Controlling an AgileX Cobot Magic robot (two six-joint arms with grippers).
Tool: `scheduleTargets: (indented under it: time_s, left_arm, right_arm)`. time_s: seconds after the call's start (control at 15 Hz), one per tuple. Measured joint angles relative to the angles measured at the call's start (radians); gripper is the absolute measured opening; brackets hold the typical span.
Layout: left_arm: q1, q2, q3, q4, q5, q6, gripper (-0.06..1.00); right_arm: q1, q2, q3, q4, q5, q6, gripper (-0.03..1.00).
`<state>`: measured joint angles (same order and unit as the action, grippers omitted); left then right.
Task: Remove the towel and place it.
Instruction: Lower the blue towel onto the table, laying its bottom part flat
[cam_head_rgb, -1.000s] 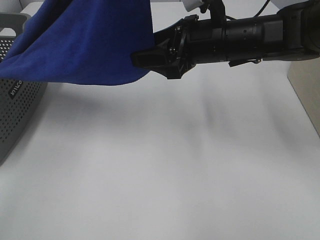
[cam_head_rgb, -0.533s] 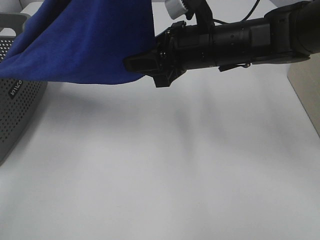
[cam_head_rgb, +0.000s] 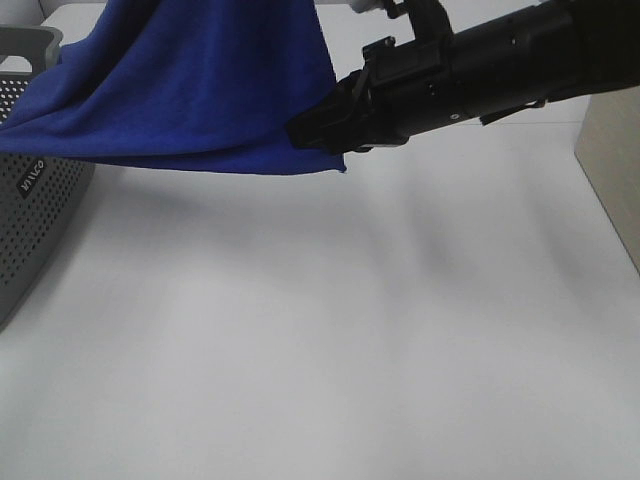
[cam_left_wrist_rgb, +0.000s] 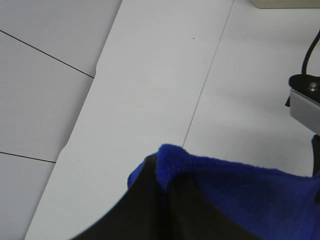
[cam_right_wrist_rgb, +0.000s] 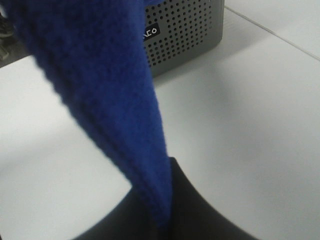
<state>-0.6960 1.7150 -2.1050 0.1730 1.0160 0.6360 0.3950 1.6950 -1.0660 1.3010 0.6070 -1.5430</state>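
Mostly hidden by the towel (cam_head_rgb: 190, 90), right claw (cam_right_wrist_rgb: 161, 215) and left claw (cam_left_wrist_rgb: 162, 187) each clench its edge

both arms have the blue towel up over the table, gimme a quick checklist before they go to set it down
1. Right gripper shut on the royal-blue plush towel: ok, it pinches a lower corner.
2. Left gripper hold: ok, a towel edge sticks out from its dark fingers.
3. Towel off the white table: ok, its lower edge hangs above its shadow.
4. Towel free of the grey perforated plastic basket: cannot tell, its left end overlaps the basket's rim in the high view.
5. Landing area: ok, nothing lies on the table's visible stretch.
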Motion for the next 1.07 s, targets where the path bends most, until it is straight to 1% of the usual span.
scheduleTargets:
  time_s: [0.13,0.2,0.27,0.33,0.47,0.53,0.6,0.67,0.73,0.8,0.87,0.93,1.0,1.07]
  left_arm:
    - [0.000,0.000,0.000,-0.028,-0.066,-0.004,0.00]
    - [0.000,0.000,0.000,-0.039,-0.085,-0.005,0.00]
    - [-0.001,0.000,0.000,-0.067,-0.142,-0.005,0.00]
    - [-0.001,0.000,0.000,-0.093,-0.269,-0.008,0.00]
    - [-0.001,0.000,0.000,-0.094,-0.436,-0.036,0.00]
    - [-0.001,0.000,0.000,-0.095,-0.482,-0.050,0.00]
    - [-0.001,0.000,0.000,-0.096,-0.552,-0.074,0.00]
    - [-0.001,0.000,0.000,-0.096,-0.602,-0.093,0.00]
    - [-0.001,-0.002,0.000,-0.096,-0.619,-0.107,0.00]
    - [-0.001,-0.006,0.000,-0.095,-0.619,-0.114,0.00]
    - [-0.001,-0.011,0.000,-0.088,-0.618,-0.117,0.00]
    - [-0.001,-0.017,0.000,-0.083,-0.614,-0.117,0.00]
    - [-0.001,-0.027,0.000,-0.077,-0.595,-0.120,0.00]
    - [-0.001,-0.060,0.000,-0.071,-0.546,-0.161,0.00]
  right_arm:
    - [-0.007,-0.107,-0.026,-0.213,-0.006,0.230,0.02]
    - [-0.013,-0.129,-0.038,-0.256,-0.005,0.278,0.02]
    - [-0.036,-0.178,-0.065,-0.362,-0.003,0.393,0.02]
    - [-0.097,-0.261,-0.160,-0.540,-0.002,0.575,0.02]
    - [-0.143,-0.292,-0.308,-0.697,0.031,0.717,0.02]
    - [-0.146,-0.295,-0.352,-0.739,0.050,0.749,0.02]
    - [-0.150,-0.301,-0.432,-0.809,0.098,0.802,0.02]
    - [-0.150,-0.303,-0.504,-0.871,0.157,0.840,0.02]
    - [-0.151,-0.305,-0.571,-0.930,0.230,0.859,0.02]
    - [-0.151,-0.305,-0.618,-0.971,0.298,0.872,0.02]
    - [-0.151,-0.306,-0.643,-1.000,0.346,0.874,0.02]
    - [-0.151,-0.306,-0.651,-1.008,0.368,0.875,0.02]
    - [-0.151,-0.306,-0.660,-1.016,0.402,0.877,0.02]
    - [-0.151,-0.306,-0.663,-1.029,0.441,0.878,0.02]
